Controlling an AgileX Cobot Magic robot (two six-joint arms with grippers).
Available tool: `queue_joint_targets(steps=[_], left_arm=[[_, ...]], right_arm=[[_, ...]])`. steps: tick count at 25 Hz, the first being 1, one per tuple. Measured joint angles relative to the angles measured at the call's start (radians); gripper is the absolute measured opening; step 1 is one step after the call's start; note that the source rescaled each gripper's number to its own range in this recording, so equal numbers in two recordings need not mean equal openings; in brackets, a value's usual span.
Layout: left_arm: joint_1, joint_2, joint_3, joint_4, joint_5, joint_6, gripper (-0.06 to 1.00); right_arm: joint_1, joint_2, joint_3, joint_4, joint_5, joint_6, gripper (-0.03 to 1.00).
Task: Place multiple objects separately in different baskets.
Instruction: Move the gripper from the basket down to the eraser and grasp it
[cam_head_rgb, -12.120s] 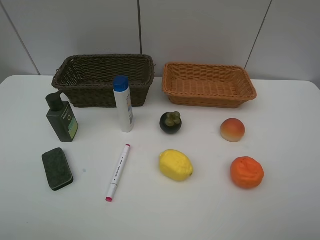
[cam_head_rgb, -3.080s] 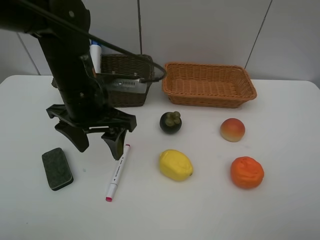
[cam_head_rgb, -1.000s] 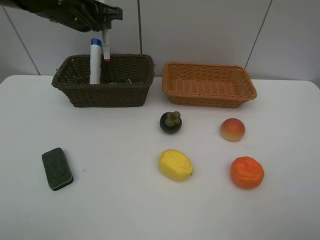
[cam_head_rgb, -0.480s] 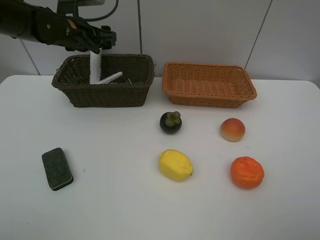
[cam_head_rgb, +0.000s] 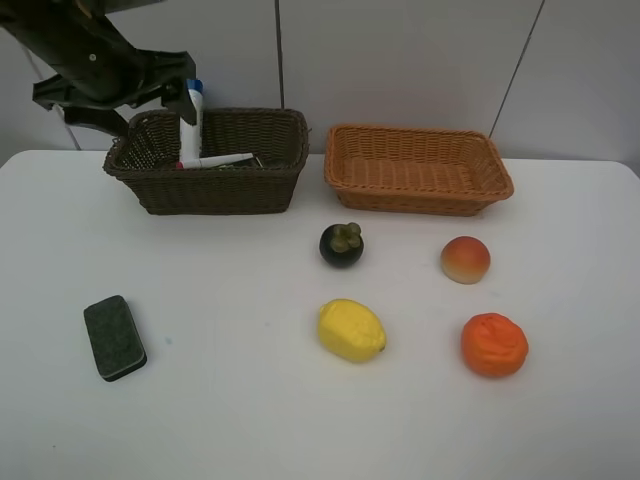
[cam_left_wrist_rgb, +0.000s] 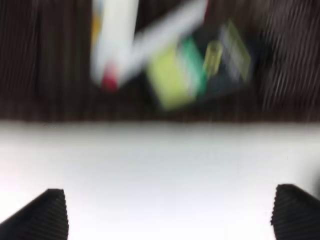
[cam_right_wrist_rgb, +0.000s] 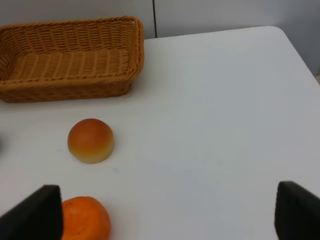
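The dark brown basket (cam_head_rgb: 205, 175) holds the blue-capped tube (cam_head_rgb: 190, 125) standing upright and the white-pink marker (cam_head_rgb: 215, 160) lying flat. The blurred left wrist view shows the tube (cam_left_wrist_rgb: 112, 40), the marker (cam_left_wrist_rgb: 160, 42) and the green pump bottle (cam_left_wrist_rgb: 200, 75) inside it. My left gripper (cam_head_rgb: 105, 95) is open and empty over the basket's left end. The eraser (cam_head_rgb: 114, 337), mangosteen (cam_head_rgb: 341, 244), lemon (cam_head_rgb: 351, 330), peach (cam_head_rgb: 465, 259) and orange (cam_head_rgb: 494, 344) lie on the table. My right gripper (cam_right_wrist_rgb: 165, 220) is open and empty, near the peach (cam_right_wrist_rgb: 90, 140) and orange (cam_right_wrist_rgb: 85, 222).
The light orange-tan basket (cam_head_rgb: 418, 190) stands at the back right with nothing in it, and also shows in the right wrist view (cam_right_wrist_rgb: 70, 85). The white table (cam_head_rgb: 300, 420) ends at a tiled wall behind the baskets.
The marker left my left gripper and now lies in the dark basket beside the tube. The left gripper has opened and swung left over the basket's end.
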Motion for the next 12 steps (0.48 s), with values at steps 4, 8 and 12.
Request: queue_joint_targets(steps=[4, 8, 12], left_arm=[[0.000, -0.044, 0.001, -0.008, 0.402, -0.026, 1.00], [0.000, -0.059, 0.023, -0.005, 0.506, -0.063, 1.00], [0.000, -0.072, 0.131, -0.022, 0.508, -0.107, 1.00]], right_arm=[[0.000, 0.000, 0.000, 0.000, 0.000, 0.000, 0.83], [0.000, 0.000, 0.000, 0.000, 0.000, 0.000, 0.83], [0.000, 0.000, 0.000, 0.000, 0.000, 0.000, 0.83]])
